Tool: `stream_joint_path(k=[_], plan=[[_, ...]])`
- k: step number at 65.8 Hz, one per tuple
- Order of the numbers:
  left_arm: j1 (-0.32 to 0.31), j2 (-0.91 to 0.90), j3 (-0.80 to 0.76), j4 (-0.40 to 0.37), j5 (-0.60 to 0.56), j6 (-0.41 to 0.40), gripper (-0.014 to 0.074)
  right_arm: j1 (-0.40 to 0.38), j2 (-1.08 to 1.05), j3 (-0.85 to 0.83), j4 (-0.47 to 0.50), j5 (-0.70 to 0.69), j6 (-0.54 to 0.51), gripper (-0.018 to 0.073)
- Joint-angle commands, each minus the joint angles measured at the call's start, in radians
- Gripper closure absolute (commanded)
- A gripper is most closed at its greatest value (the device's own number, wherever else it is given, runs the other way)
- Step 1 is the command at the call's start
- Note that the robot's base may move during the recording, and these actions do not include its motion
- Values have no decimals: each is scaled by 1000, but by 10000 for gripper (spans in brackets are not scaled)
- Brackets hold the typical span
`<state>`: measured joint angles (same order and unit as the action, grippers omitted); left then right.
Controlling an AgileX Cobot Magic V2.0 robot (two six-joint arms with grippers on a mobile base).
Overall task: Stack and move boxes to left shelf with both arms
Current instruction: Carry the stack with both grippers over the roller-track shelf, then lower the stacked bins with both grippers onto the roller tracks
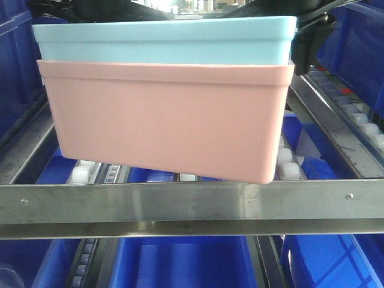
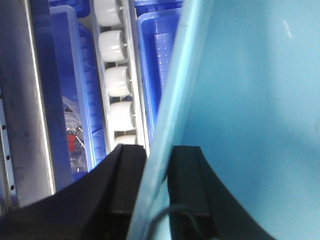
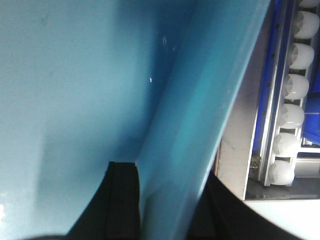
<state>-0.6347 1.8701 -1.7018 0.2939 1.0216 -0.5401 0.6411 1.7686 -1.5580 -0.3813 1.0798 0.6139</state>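
**Two nested bins held over a roller shelf by both arms**

Nearest the front camera, a brushed steel crossbar (image 1: pixel 192 207) runs the full width of the frame, with small screws near each end. Below it sit dark blue bins (image 1: pixel 180 264).

Just behind and above the bar is the salmon pink bin (image 1: pixel 165 117), seen side-on and tilted slightly, its right end lower. Its bottom right corner comes down close to the bar; whether it touches cannot be told. The light blue bin (image 1: pixel 165 39) is nested inside the pink one, so only its upper band and rim lip show above the pink rim.

Under and behind the bins lies the left shelf (image 1: pixel 336 129), a sloping rack of steel rails. Roller tracks of small white wheels (image 1: pixel 360 117) run away from the camera on the right, and more wheels peek out beneath the pink bin. More dark blue bins stand at both sides of the frame.

In the left wrist view, the left hand (image 2: pixel 157 192) is clenched on the wall of the light blue bin, one black finger inside and one outside. Beside it, a track of white wheels runs between steel rails over a dark blue bin.

In the right wrist view, the right hand (image 3: pixel 167 205) grips the opposite blue wall the same way, with a dark finger on each side. White wheels and a steel rail show at the right edge.
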Motion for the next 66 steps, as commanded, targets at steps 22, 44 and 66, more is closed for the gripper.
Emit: stream_joint_path(k=[22,44,66], plan=[[-43,-66,-50,-133,-247,-26,599,24,-47,-113,19,-181,-124,503],[-32,-66,-62,-74,-296,-28,599,-40,9,-260,18,-200,-173,503],[15,-58,-62,-63,-368,-46,598,-47,141,-326,11,-310,-221,503]])
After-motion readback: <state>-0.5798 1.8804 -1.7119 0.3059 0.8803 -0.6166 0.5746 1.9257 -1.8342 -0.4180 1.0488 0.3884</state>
